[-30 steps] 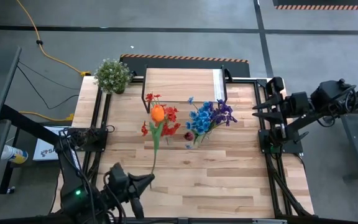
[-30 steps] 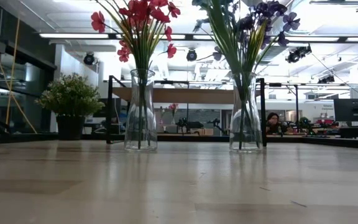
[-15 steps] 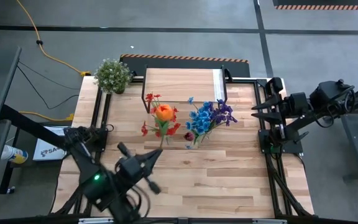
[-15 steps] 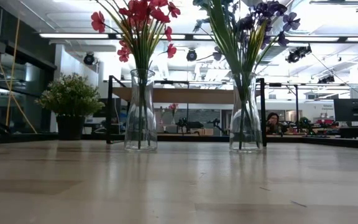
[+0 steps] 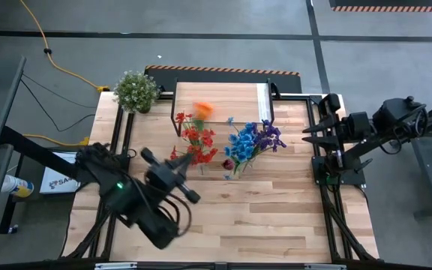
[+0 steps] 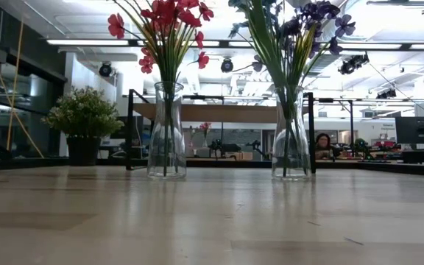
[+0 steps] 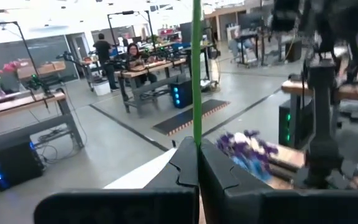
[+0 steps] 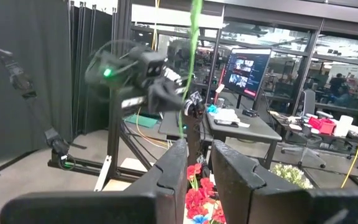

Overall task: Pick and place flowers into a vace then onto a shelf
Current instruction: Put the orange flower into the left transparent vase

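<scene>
Almost no text, label, brand or number can be read in any of the views. The white box on the floor (image 5: 53, 180) beside the table has dark letters, which begin "SA".

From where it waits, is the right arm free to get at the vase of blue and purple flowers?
Probably yes. The right gripper waits at the table's right edge, with bare tabletop between it and that vase. The left gripper, shut on an orange flower's stem, works by the red bunch.
</scene>
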You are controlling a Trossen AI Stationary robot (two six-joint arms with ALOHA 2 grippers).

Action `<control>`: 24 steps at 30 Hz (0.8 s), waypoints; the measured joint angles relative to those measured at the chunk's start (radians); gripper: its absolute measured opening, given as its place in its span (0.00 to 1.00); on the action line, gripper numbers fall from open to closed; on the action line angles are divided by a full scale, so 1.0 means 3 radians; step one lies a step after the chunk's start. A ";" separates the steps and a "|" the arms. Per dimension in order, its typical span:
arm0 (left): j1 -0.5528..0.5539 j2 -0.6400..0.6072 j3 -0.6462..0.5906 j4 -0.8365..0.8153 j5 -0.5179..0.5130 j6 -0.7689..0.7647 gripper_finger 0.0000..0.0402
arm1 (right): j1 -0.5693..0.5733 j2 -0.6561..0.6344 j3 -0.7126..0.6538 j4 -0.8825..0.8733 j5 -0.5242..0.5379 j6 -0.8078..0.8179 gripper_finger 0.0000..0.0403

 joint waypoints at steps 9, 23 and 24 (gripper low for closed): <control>-0.0001 -0.0378 0.0002 0.0000 -0.0009 0.0344 0.07 | 0.0000 0.0000 0.0000 0.0000 0.0016 -0.0021 0.17; 0.0001 -0.0704 -0.0060 0.0002 0.0002 0.0832 0.07 | 0.0000 0.0000 0.0000 0.0000 0.0027 -0.0025 0.17; 0.0001 -0.0761 -0.0127 0.0003 0.0002 0.0832 0.07 | 0.0001 0.0000 0.0000 0.0000 0.0027 -0.0024 0.17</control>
